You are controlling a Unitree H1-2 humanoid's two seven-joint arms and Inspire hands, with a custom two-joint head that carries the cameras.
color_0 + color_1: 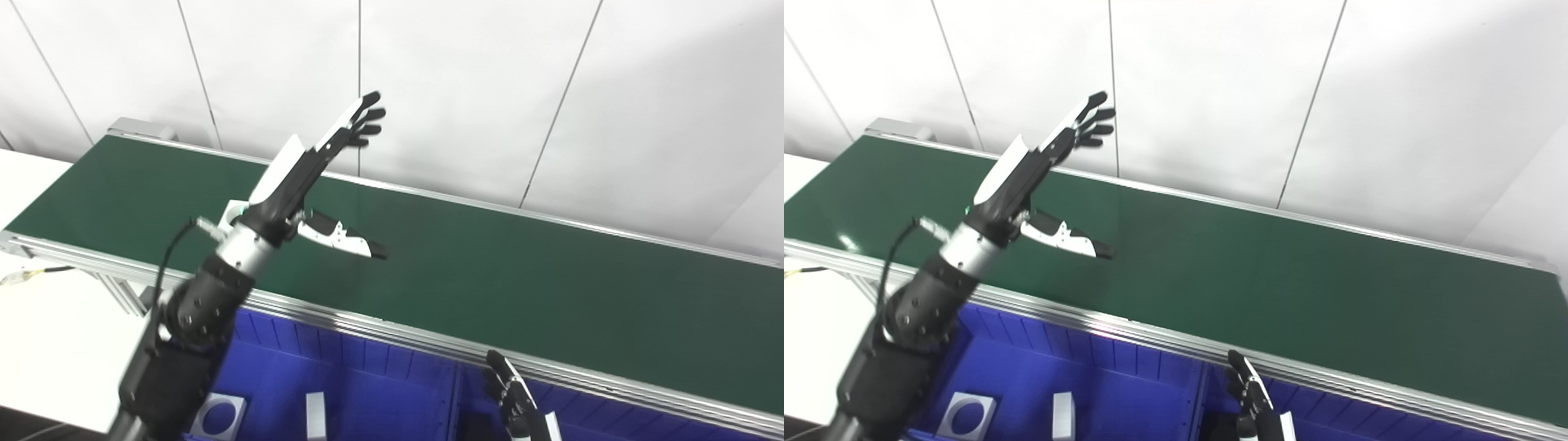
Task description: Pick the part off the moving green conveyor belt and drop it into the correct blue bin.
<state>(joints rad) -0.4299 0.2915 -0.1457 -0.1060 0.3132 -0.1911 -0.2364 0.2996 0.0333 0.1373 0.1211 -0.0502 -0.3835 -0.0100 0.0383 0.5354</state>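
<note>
White plastic part sits on the green belt half hidden behind the left hand, which is spread wide and empty; probably light and rigid, so pinch its outer edges.

One green belt runs across the scene, with one white part on it, mostly hidden behind the left arm. Two robot hands show: the left hand and the right hand. Two blue bins sit below; the left bin holds two white parts, a square one with a hole and a block, beside the right bin.
</note>
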